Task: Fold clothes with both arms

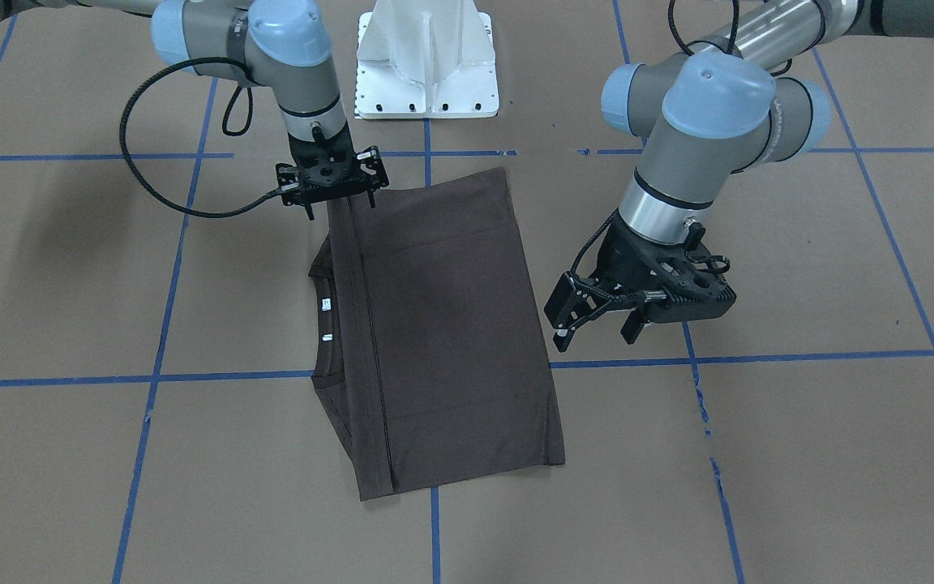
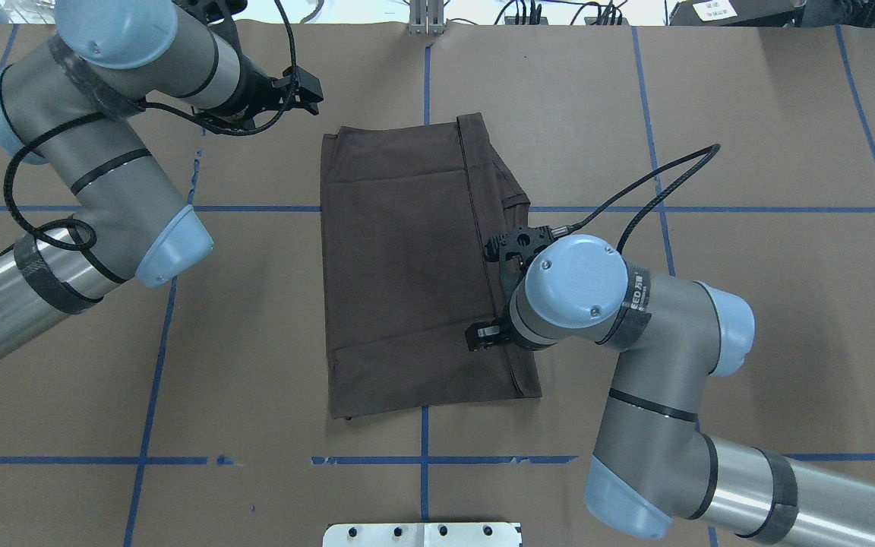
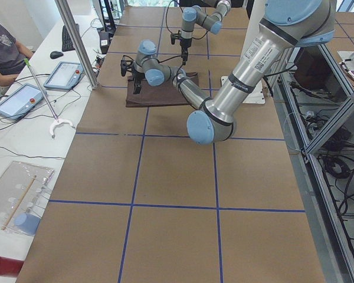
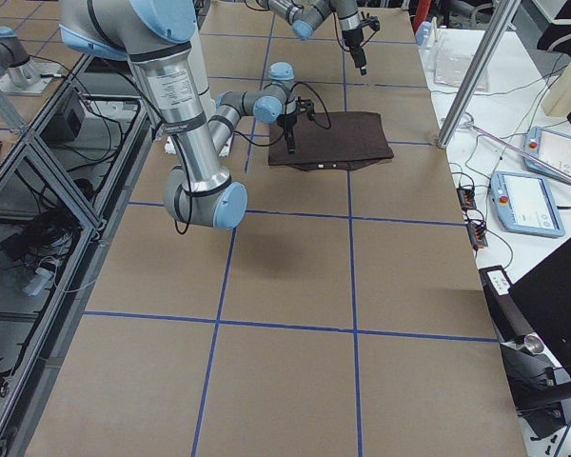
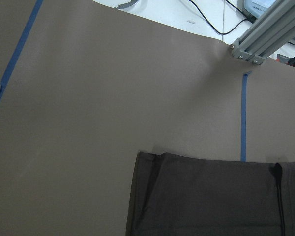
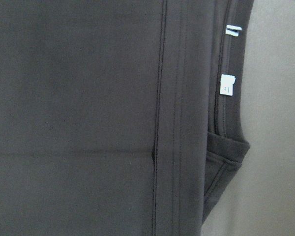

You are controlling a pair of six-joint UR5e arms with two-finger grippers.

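Observation:
The dark brown T-shirt (image 1: 443, 324) lies flat on the table, folded into a long rectangle. Its collar and two white neck tags (image 1: 325, 304) peek out along one long edge. My right gripper (image 1: 341, 207) points straight down over the corner of the shirt (image 2: 407, 266) nearest the robot's base, open and holding nothing. The right wrist view shows only flat cloth (image 6: 88, 118), the tags (image 6: 228, 84) and bare table cover. My left gripper (image 1: 595, 328) hovers beside the opposite long edge, clear of the fabric, open and empty. In the left wrist view a far corner of the shirt (image 5: 211, 196) shows.
The white pedestal base (image 1: 426, 61) stands behind the shirt. Blue tape lines (image 1: 159, 324) grid the brown table cover. Beyond the table's far edge, a person (image 3: 3, 50) sits at a side bench with tablets (image 3: 20, 99), near an aluminium post (image 3: 76, 41).

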